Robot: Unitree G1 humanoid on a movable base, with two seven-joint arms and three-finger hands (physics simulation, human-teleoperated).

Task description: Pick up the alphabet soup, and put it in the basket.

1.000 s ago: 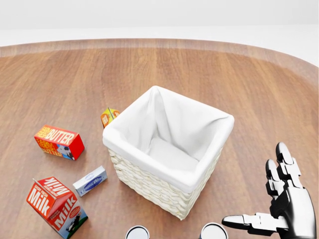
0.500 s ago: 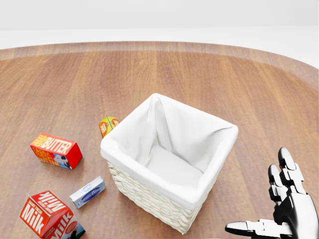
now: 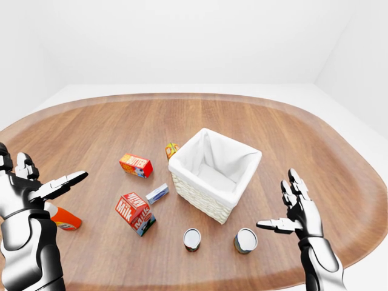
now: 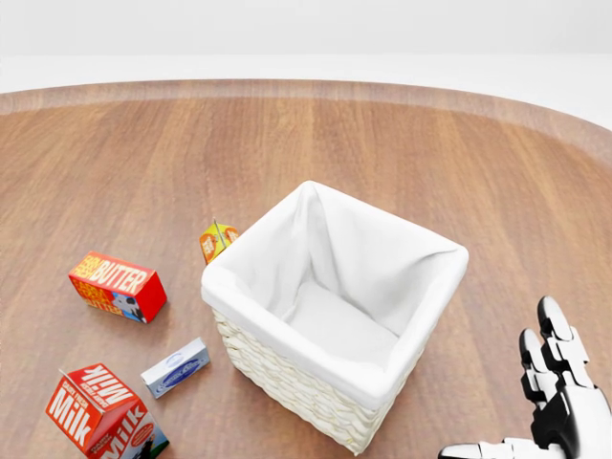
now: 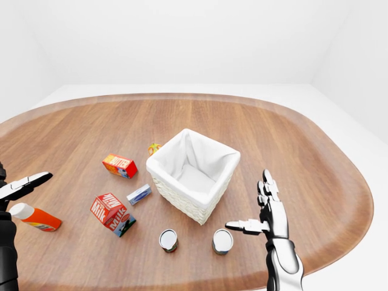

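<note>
While both hands are held open and empty, two near-identical cans stand at the table's 6 o'clock edge, below the basket (image 3: 213,174) in the eye views: one can (image 3: 192,239) at the basket's 7 o'clock, the other can (image 3: 245,240) at its 5 o'clock. Which is the alphabet soup cannot be told; the labels are too small to read.

Risk: the wrong can may be taken, since only silver tops are presented. The right hand (image 3: 297,209), fingers spread, thumb pointing toward the nearer can, is placed just beside it at 3 o'clock but apart; a sideways approach could topple or roll it off the near edge. The basket wall could be clipped on transfer.

The left hand (image 3: 37,185) is open, above an orange bottle (image 3: 60,217) partly hidden by it. Both cans are cut from the head view. A small carton (image 4: 216,239) is half hidden by the basket.
</note>
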